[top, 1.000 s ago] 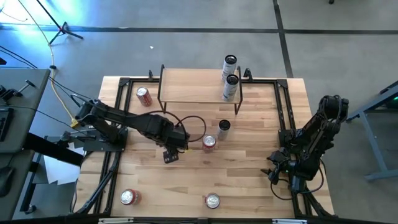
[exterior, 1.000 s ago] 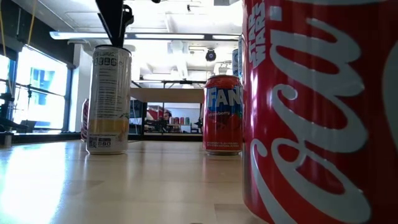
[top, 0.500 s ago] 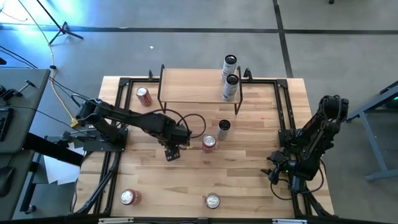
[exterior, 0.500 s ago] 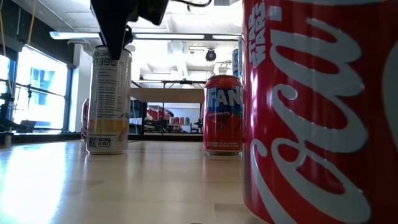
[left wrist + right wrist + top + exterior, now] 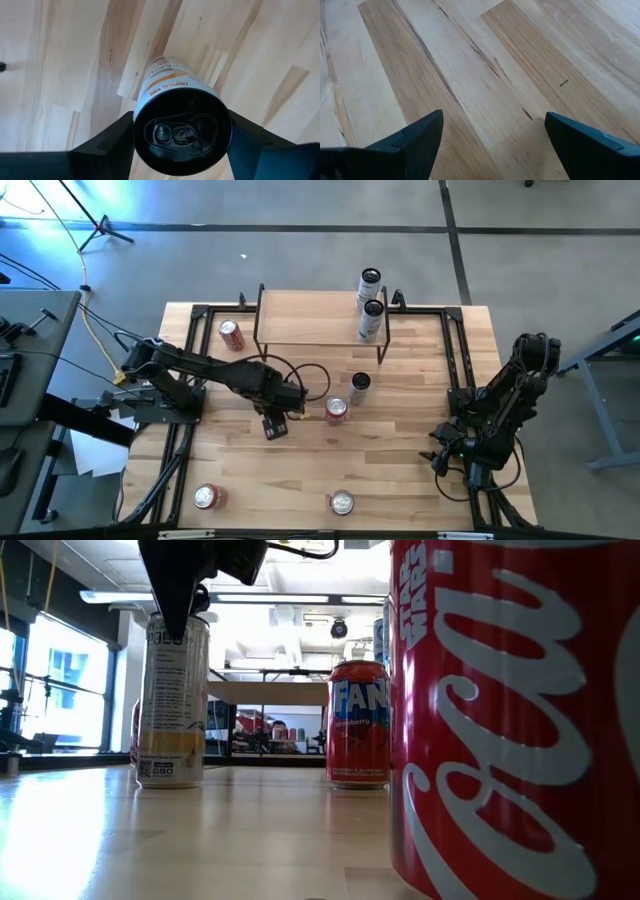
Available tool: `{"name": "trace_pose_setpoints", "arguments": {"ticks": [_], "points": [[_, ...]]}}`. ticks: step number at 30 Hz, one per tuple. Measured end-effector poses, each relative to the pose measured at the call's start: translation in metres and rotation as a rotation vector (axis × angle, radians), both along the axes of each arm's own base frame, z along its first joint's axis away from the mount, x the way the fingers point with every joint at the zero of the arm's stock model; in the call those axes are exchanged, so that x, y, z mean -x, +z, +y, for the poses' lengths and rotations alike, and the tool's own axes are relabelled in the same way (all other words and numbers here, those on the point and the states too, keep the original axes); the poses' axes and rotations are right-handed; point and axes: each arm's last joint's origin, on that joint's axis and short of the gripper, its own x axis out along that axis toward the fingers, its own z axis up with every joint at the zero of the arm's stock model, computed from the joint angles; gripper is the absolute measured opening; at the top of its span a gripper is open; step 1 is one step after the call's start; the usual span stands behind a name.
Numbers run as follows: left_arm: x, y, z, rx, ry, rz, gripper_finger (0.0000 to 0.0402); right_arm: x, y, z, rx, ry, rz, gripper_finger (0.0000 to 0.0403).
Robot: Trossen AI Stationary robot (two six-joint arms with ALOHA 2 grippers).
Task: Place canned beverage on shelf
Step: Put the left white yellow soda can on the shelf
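Left pincer clamped around tall can on tabletop, shelf placement ahead; right pincer spread wide, idle

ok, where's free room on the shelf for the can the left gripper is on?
Shelf: plank bare from its left end to the two slim cans crowding the right end. Left gripper grips a tall can, with the nearest red can well clear of it.
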Motion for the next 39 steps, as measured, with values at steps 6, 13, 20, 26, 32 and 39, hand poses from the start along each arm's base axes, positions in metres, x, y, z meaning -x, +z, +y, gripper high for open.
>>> {"name": "trace_pose_setpoints", "arguments": {"ticks": [6,13,20,26,32,39], "points": [[0.002,0.000,-0.003,0.014,-0.202,0.014,0.0215,0.000,0.000,0.000,0.000,0.000,0.000,0.0339],[0.005,0.000,-0.010,-0.027,-0.720,0.027,0.0215,0.000,0.000,0.000,0.000,0.000,0.000,0.0339],[0.004,0.000,-0.010,-0.086,-1.261,0.029,0.0215,0.000,0.000,0.000,0.000,0.000,0.000,0.0339],[0.004,0.000,-0.011,-0.123,-1.640,0.033,0.0215,0.000,0.000,0.000,0.000,0.000,0.000,0.0339],[0.005,0.000,-0.012,-0.145,-1.857,0.050,0.0215,0.000,0.000,0.000,0.000,0.000,0.000,0.0339],[0.005,0.000,-0.011,-0.170,-2.004,0.073,0.0214,0.000,0.000,0.000,0.000,0.000,0.000,0.0339]]}}
